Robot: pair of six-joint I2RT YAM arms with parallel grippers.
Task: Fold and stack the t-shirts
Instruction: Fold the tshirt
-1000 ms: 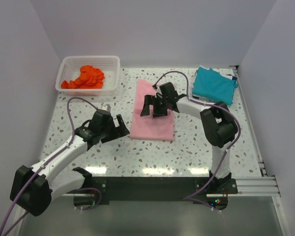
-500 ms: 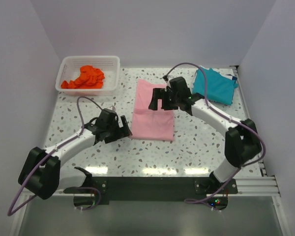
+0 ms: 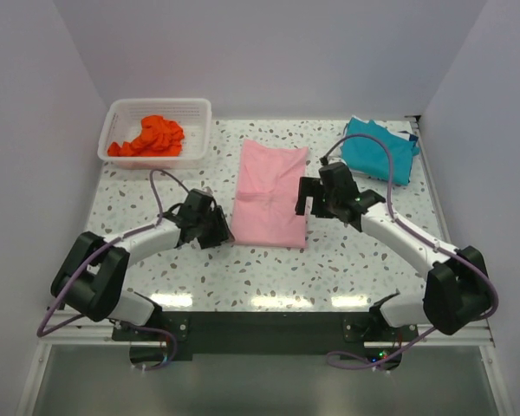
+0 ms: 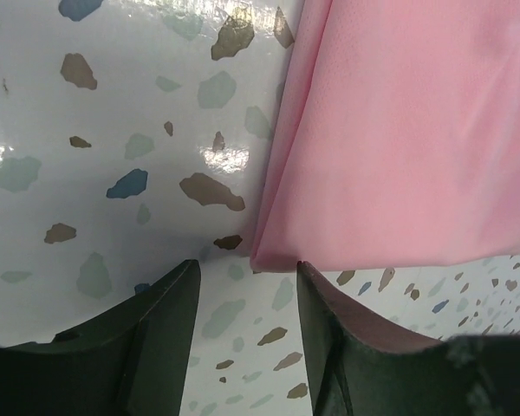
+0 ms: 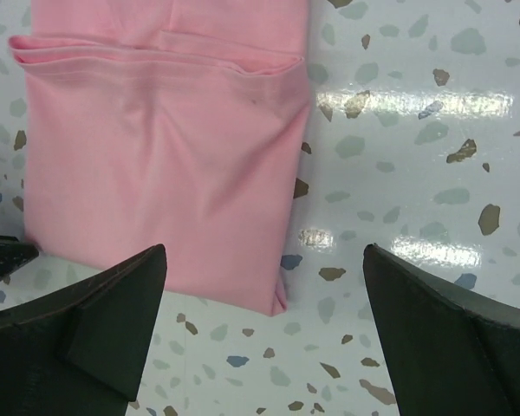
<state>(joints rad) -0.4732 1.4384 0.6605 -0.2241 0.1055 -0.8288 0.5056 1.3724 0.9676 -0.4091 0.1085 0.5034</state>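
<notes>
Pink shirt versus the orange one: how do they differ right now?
The pink shirt lies flat, folded into a neat rectangle; the orange shirt is a crumpled heap. The pink shirt sits on the table mid-scene; the orange shirt is in the white basket at the far left. Both are plain, single-colour cloth.

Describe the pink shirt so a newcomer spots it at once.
On the speckled table, look at the middle. The pink shirt lies there folded flat into a long rectangle. The teal shirt sits in the far right corner and the orange shirt is crumpled in the white basket.
</notes>
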